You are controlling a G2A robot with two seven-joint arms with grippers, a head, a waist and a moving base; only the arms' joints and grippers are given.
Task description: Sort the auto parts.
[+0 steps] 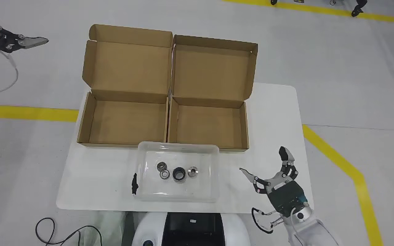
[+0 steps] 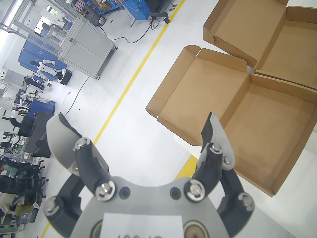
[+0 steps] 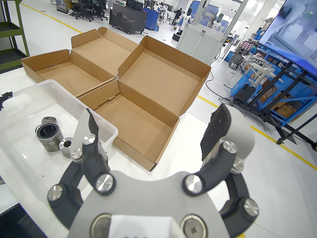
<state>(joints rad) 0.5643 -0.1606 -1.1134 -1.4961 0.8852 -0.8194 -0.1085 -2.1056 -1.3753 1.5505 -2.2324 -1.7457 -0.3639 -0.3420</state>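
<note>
Bench [image 1: 271,117], white, carrying all task items.

Tray [image 1: 178,145], clear plastic, was placed at the near edge of the bench. Four metal auto parts were held in it, in a row near its middle:
- two bearings [image 1: 164,167], small, at the 9 o'clock end of the row;
- dark-bored cylinder [image 1: 179,174], largest of the four, in the middle, just beside the others;
- plain silver sleeve [image 1: 192,171], at the 3 o'clock end.

Left box [image 1: 126,123] and right box [image 1: 206,126], brown cardboard, were set side by side and touching, at 12 o'clock of the tray. Both lids were folded back and away from the tray.

Black fragment [image 1: 134,183], small and irregular, was seen at 9 o'clock of the tray, against its outer wall.

Right end effector [image 1: 262,161] was held above the bench at 3 o'clock of the tray, apart from it. Its fingers were spread wide, and nothing was gripped.

Left end effector [image 2: 135,122] was held out over the floor, well apart from the bench, at 10 o'clock of the boxes. Its fingers were likewise spread, with nothing between them.
</note>
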